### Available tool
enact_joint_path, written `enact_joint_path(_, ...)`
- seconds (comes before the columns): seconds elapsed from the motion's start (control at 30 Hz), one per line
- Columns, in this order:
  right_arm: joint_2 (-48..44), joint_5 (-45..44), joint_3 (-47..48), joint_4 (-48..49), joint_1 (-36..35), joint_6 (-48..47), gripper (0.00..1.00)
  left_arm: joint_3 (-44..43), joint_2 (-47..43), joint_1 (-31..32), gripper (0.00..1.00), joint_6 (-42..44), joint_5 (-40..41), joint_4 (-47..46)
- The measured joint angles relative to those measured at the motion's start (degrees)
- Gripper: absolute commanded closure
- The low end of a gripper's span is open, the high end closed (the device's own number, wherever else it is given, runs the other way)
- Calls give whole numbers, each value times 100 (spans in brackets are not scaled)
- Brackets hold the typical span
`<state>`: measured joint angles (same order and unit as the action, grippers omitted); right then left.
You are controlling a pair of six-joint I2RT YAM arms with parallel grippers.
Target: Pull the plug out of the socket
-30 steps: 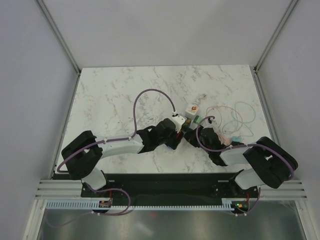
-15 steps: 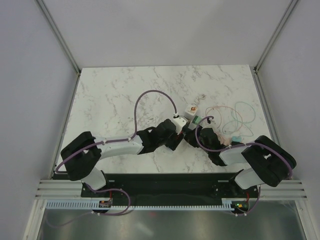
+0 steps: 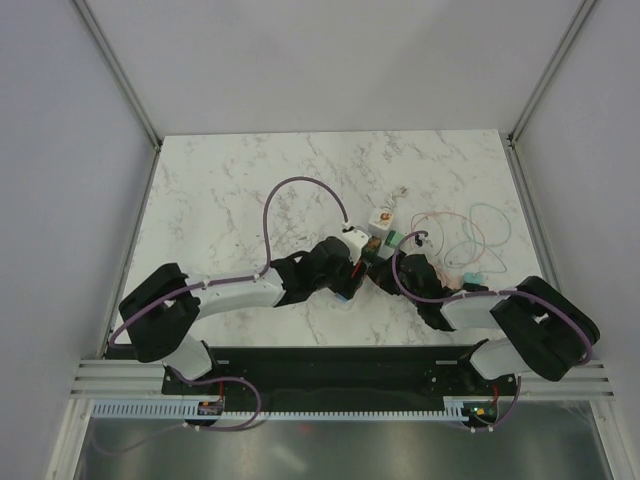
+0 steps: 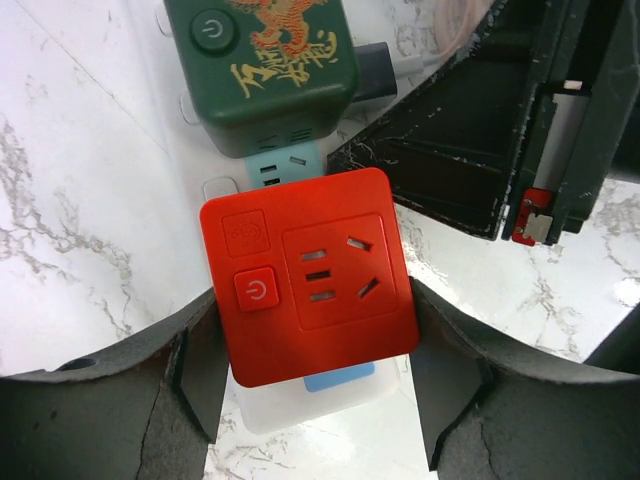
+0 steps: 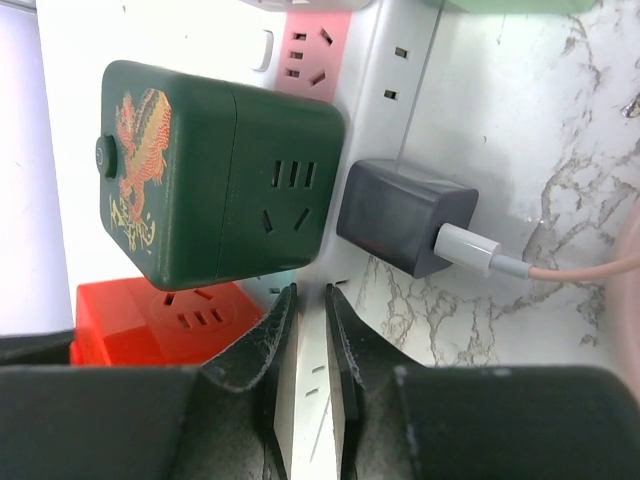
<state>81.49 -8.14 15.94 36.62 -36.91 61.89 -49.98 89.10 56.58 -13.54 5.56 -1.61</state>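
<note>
The socket (image 5: 400, 80) is a long white power strip with pink and blue labels; its end shows in the left wrist view (image 4: 300, 405) and in the top view (image 3: 378, 228). A red cube plug (image 4: 310, 275) sits in it next to a dark green cube plug (image 4: 270, 70) with a gold dragon. My left gripper (image 4: 315, 330) is shut on the red plug, one finger on each side. My right gripper (image 5: 308, 300) is shut on the strip's side edge, just below the green plug (image 5: 210, 190) and the red plug (image 5: 150, 320).
A dark grey charger (image 5: 400, 215) with a white and pink cable (image 5: 560, 270) is plugged into the strip's side. Thin pink and green cables (image 3: 470, 235) lie looped on the marble table (image 3: 220, 200) at the right. Both wrists crowd together at mid-table.
My left wrist has shifted slightly and its purple cable loop has moved a little. My right arm has barely moved. Both grips look unchanged.
</note>
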Motion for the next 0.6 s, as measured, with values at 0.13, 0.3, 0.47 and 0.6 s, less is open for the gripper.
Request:
enact_joint_path(0.13, -72, 24, 7, -118, 0, -20, 77, -164, 22, 487, 98, 389, 789, 269)
enact_joint_path(0.3, -120, 55, 24, -225, -9, -39, 76, -184, 22, 754, 98, 664, 1239, 328)
enact_joint_path(0.47, -162, 55, 63, -356, -7, -74, 75, -170, -256, 763, 98, 708, 986, 319)
enact_joint_path(0.6, -175, 59, 103, -439, -7, -118, 74, -173, -815, 800, 98, 695, 614, 179)
